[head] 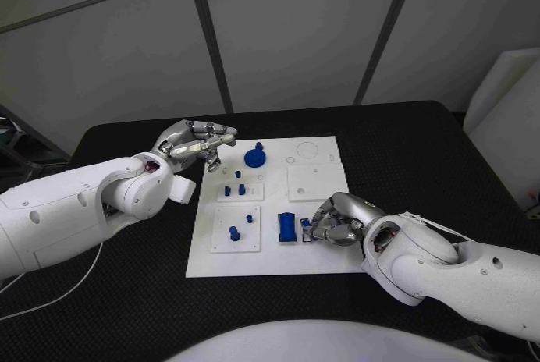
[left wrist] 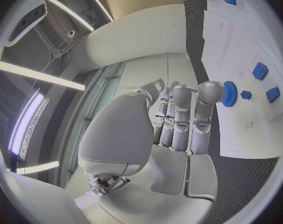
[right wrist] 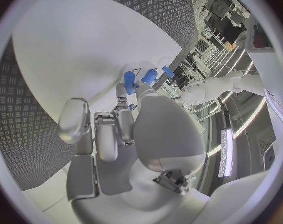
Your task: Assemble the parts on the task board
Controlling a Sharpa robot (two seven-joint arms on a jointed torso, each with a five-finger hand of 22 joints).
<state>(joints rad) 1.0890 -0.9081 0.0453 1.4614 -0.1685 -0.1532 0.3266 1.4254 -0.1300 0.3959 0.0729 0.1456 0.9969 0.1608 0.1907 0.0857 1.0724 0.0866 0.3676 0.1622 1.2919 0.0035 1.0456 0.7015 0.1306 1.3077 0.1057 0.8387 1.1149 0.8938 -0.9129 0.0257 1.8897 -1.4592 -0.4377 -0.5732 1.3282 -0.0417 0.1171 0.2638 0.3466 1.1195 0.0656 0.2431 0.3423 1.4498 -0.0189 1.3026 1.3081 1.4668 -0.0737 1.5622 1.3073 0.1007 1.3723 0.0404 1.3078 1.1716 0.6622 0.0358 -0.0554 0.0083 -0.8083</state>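
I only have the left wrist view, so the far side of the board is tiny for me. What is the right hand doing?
Observer: The right hand pinches a small blue part at the near right of the task board.
Operator: Anything next to it?
Observer: A larger blue block stands right beside that part, toward the board's middle.
Operator: Where is my left hand over the board?
Observer: The left hand hovers at the board's far left corner, holding nothing.

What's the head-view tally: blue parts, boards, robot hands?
Blue parts: 8 in plain sight
White task board: 1
Robot hands: 2, left robot hand and right robot hand
Total: 11
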